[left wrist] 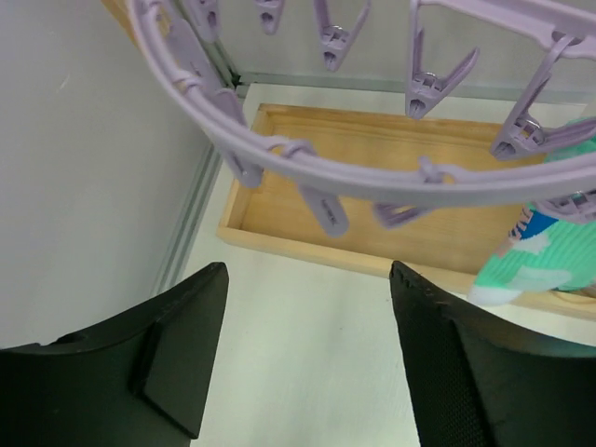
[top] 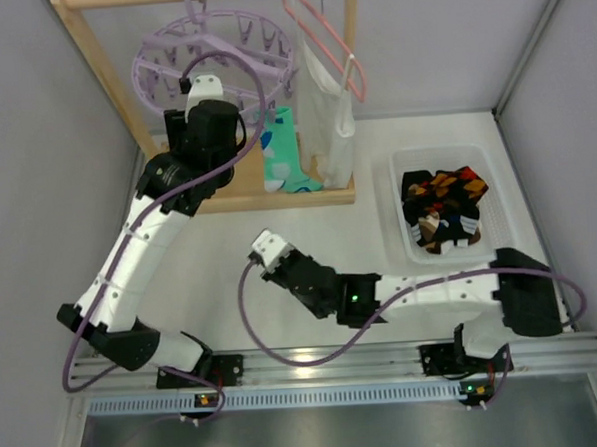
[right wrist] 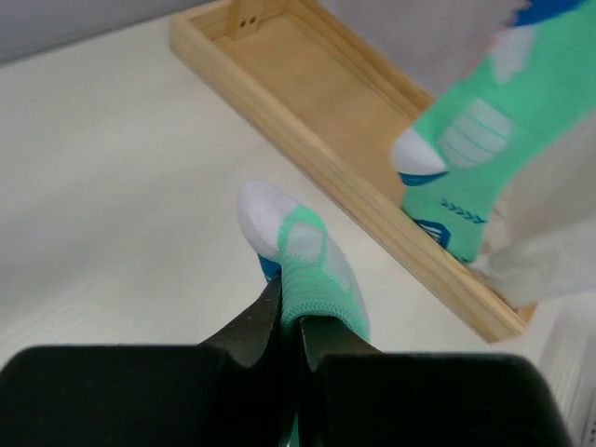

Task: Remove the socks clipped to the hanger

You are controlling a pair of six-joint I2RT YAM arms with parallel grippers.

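Left claw (left wrist: 307,363): the black fingers stand apart with nothing between them, high up just beneath the hanger's ring.
Right claw (right wrist: 291,307): the fingers are pressed together and clamped on the held sock, well above the white table.
Round lavender plastic drying hanger (left wrist: 354,175): its ring arcs above and ahead of the left claw, and small clips dangle from it.
Hanging sock, mint-green knit with white and blue marks (left wrist: 545,251): it is clipped under the ring, up and to the right of the left claw's right finger. From the right wrist it hangs ahead and to the right of the right claw, toe down over the wooden tray.
Held sock, mint-green knit with a white toe (right wrist: 303,265): it is pinched at the right claw's tips with the toe pointing away from the claw, short of the tray's near wall. I cannot tell whether it touches the table.
Shallow light-wood tray (right wrist: 317,177): it lies ahead of both claws, below the hanger.
Dark patterned socks (top: 443,211): they are heaped in a white plastic bin (top: 394,178), well apart to the right of the right claw.
White cloth garment (top: 328,122): it hangs from a pink wire hanger (top: 321,32), just right of the hanging sock.
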